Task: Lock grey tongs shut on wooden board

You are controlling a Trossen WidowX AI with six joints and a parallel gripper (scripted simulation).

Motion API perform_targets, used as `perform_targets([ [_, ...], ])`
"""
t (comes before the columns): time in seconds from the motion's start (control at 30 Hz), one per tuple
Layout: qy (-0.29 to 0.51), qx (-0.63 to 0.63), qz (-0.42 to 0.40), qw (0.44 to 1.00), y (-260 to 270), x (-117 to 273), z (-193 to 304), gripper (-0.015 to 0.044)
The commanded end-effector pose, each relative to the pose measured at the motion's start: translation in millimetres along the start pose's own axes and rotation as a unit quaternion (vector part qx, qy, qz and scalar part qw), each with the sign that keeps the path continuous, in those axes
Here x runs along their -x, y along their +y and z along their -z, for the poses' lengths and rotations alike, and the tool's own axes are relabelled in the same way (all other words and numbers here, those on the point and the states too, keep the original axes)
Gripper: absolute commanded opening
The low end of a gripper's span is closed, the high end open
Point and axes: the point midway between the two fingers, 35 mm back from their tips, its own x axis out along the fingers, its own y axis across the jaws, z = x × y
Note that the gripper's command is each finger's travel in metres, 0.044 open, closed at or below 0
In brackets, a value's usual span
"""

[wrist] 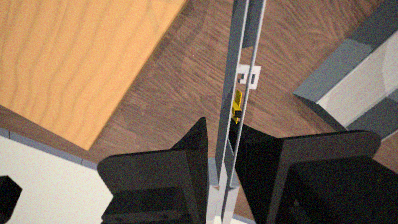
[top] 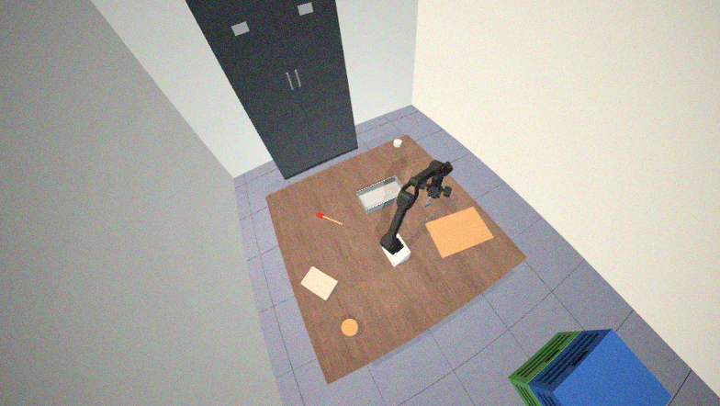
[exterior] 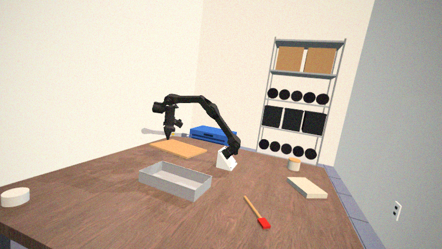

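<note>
The grey tongs (top: 428,202) (exterior: 151,131) (wrist: 226,100) are up in the air, pinched in the gripper (top: 434,193) (exterior: 168,137) (wrist: 212,120). They are long and lie almost flat, with the round end pointing left in the exterior view. Their two arms are close together. Under them is the brown table (top: 363,272) (exterior: 222,216) (wrist: 165,75), between the wooden board (top: 458,231) (exterior: 177,148) (wrist: 75,60) and the tin (top: 366,208) (exterior: 167,185) (wrist: 327,70). The tin's pale bottom shows. I can't see inside the little pot with the orange top (top: 350,327) (exterior: 294,164).

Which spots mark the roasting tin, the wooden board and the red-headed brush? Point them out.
roasting tin (top: 361,202) (exterior: 167,183) (wrist: 320,75): top, exterior, wrist; wall
wooden board (top: 458,231) (exterior: 177,148) (wrist: 75,60): same views; upper face
red-headed brush (top: 320,215) (exterior: 264,222): top, exterior; head
</note>
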Motion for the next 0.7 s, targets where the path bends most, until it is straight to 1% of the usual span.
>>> perform_targets([
  [0.0,0.002,0.058,-0.004,0.998,6.1,1.9,-1.0,-0.015],
  [0.33,0.003,0.216,-0.006,0.976,21.6,4.5,-7.2,-0.015],
  [0.67,0.002,0.369,-0.009,0.929,36.9,6.6,-13.9,-0.015],
])
